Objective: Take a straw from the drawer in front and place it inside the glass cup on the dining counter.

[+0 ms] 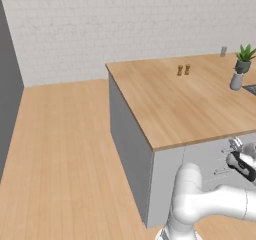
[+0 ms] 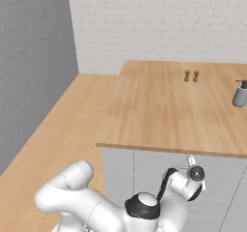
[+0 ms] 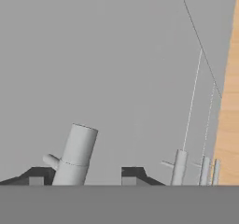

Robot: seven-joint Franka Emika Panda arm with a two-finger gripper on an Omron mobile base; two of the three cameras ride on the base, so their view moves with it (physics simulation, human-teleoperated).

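Below the edge of the dining counter (image 1: pixel 170 104), the tool (image 3: pixel 79 174) faces the drawer (image 3: pixel 116 78), its fingers apart on either side of the silver bar handle (image 3: pixel 75 155), not clamped. Far across stands the glass cup (image 1: pixel 223 51). No legible writing.

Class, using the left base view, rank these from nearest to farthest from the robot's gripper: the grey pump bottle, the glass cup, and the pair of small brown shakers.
Gripper sits low against the island's drawer fronts, below the counter edge.
1. Grey pump bottle, right side of the dining counter, beside the plant.
2. Pair of small brown shakers, mid-counter, further left.
3. Glass cup, at the far edge.
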